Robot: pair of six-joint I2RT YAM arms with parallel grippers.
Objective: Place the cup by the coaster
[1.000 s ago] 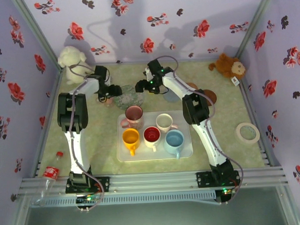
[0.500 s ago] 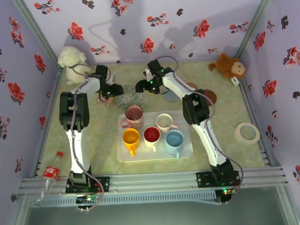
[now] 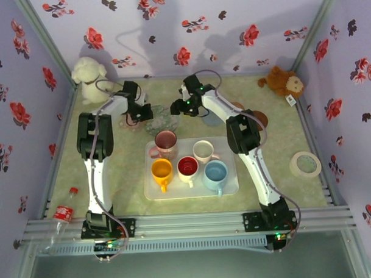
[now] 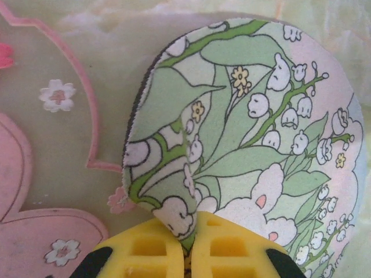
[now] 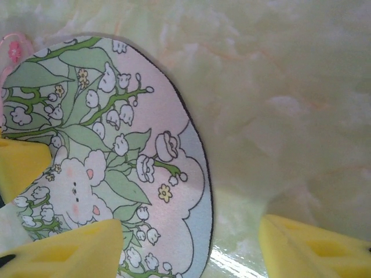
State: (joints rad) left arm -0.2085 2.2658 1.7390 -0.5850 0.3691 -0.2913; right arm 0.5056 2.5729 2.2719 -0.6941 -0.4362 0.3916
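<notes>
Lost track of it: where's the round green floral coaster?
Top view: the round green floral coaster sits far-middle, just behind the white tray, its edge pinched by the left gripper.

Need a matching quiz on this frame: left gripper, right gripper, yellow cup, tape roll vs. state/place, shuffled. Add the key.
Things:
1. left gripper
2. right gripper
3. yellow cup
4. tape roll

States/places:
A. on the tray
B. open, jaws either side of the coaster's rim
C. on the table, right of the tray
D. shut on the coaster's edge

Pairs: 1-D, 2-B, 3-A, 4-C
</notes>
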